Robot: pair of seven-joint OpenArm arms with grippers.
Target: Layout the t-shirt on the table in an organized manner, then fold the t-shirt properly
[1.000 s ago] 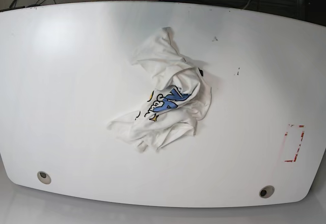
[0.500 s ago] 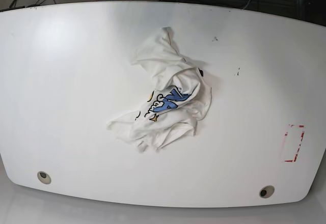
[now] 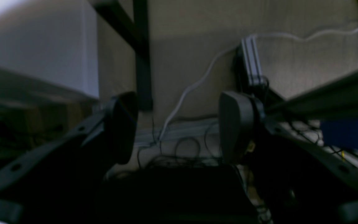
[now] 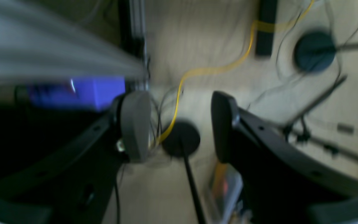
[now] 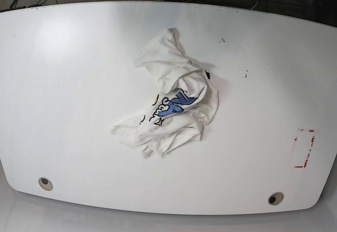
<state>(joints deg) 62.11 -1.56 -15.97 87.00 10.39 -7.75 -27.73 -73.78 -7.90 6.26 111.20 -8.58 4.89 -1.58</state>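
The t-shirt (image 5: 171, 97) lies crumpled near the middle of the table (image 5: 68, 95), blue and yellow lettering partly showing, one lobe reaching toward 12 o'clock. Laying it out well probably means finding two edges such as shoulders or hem, one per arm, then lifting and spreading. The left gripper (image 3: 177, 127) and right gripper (image 4: 180, 126) each stand apart-jawed and empty, off the table over the floor; neither shows in the base view.

The white t-shirt (image 5: 172, 97) lies crumpled in a heap near the middle of the glossy white table (image 5: 68, 100), blue and yellow print showing.
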